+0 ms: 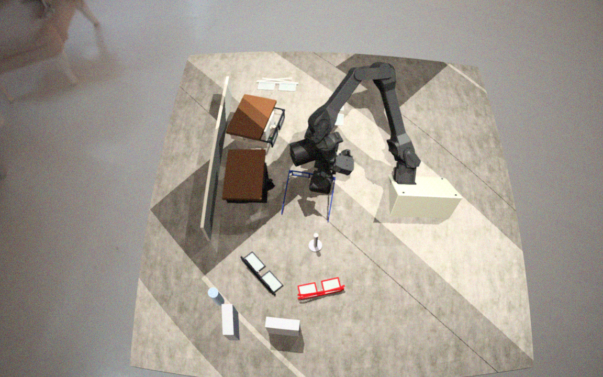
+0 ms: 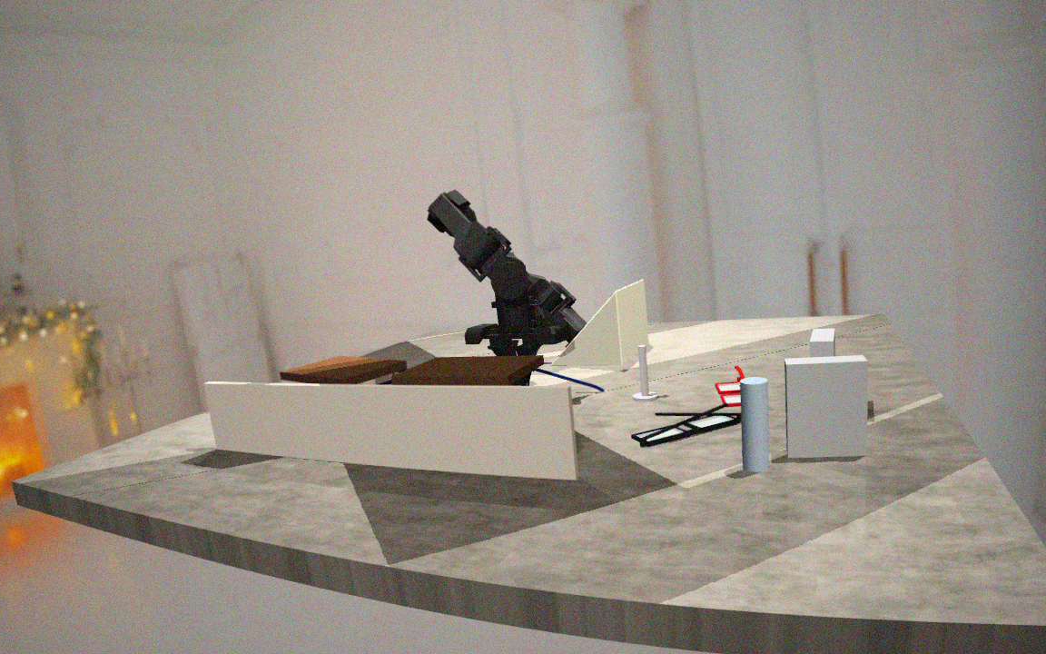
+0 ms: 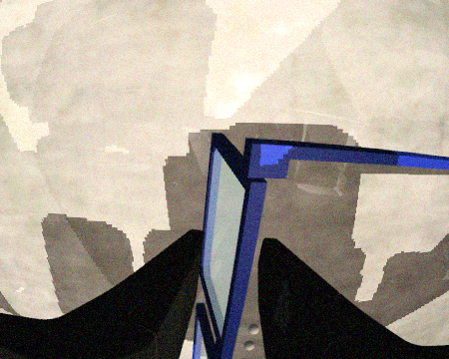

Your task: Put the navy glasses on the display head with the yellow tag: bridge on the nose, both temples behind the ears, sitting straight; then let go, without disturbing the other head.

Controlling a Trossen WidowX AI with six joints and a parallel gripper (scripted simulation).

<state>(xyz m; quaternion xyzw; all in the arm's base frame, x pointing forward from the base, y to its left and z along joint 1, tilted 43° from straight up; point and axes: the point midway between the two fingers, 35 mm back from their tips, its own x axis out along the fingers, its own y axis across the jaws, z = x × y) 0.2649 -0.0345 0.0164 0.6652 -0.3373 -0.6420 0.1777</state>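
The navy glasses (image 1: 286,192) (image 2: 571,380) (image 3: 250,219) have both temples unfolded, pointing toward the small stand. My gripper (image 3: 231,246) is partly open around the glasses' front; the wrist view shows a gap beside the right finger, and the front leans between the fingers. I cannot tell whether the glasses touch the table. Left of them, a dark head's front (image 1: 270,184) sticks out from under the nearer brown board (image 1: 245,174) (image 2: 469,370). A pale head under the farther brown board (image 1: 252,116) (image 2: 344,370) has black-framed glasses at its front. No yellow tag is visible.
A long cream wall (image 1: 214,154) (image 2: 392,431) stands behind the boards. A small stand (image 1: 314,245) (image 2: 643,373), folded black glasses (image 1: 257,276), red glasses (image 1: 320,294), a blue cylinder (image 1: 213,294) (image 2: 754,422) and white blocks (image 1: 227,319) (image 1: 282,324) are nearer the front.
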